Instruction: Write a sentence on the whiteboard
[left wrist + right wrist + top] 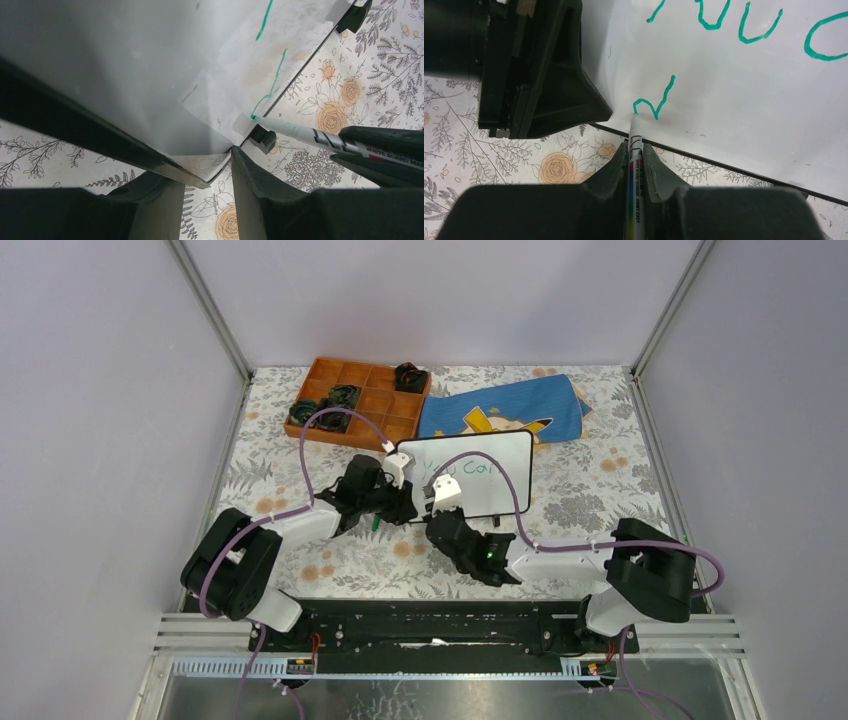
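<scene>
The whiteboard point(490, 490) stands mid-table, black-framed. The sentence point(462, 468) reads "You Can" in green on its top line. My left gripper point(405, 502) is shut on the board's lower left corner; in the left wrist view point(207, 170) the corner point(125, 65) sits between the fingers. My right gripper point(435, 512) is shut on a white board marker point(634, 170). Its tip touches the board point(749, 100) at the end of a fresh green stroke point(656, 102) on the second line. The marker also shows in the left wrist view point(310, 134).
An orange compartment tray point(372, 403) with dark bundles point(343, 397) lies at the back left. A blue cloth with yellow print point(505, 410) lies behind the board. The board's black foot point(262, 140) rests on the floral tablecloth. Grey walls enclose the table.
</scene>
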You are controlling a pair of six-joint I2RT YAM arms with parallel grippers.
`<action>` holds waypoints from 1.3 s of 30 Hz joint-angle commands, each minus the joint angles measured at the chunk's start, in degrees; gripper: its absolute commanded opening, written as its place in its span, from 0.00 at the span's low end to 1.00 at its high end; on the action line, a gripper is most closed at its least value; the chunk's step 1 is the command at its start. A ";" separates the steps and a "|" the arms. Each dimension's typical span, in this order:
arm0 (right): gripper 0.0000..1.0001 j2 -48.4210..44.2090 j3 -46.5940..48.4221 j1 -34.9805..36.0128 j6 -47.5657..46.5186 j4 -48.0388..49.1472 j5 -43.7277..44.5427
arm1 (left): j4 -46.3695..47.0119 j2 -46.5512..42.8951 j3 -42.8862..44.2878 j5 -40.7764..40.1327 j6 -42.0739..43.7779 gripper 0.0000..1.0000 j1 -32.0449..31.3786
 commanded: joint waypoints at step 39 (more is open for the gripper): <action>0.00 -11.41 -5.19 -1.04 -4.54 2.73 2.90 | -0.07 -0.99 0.96 -0.78 1.63 0.42 -1.52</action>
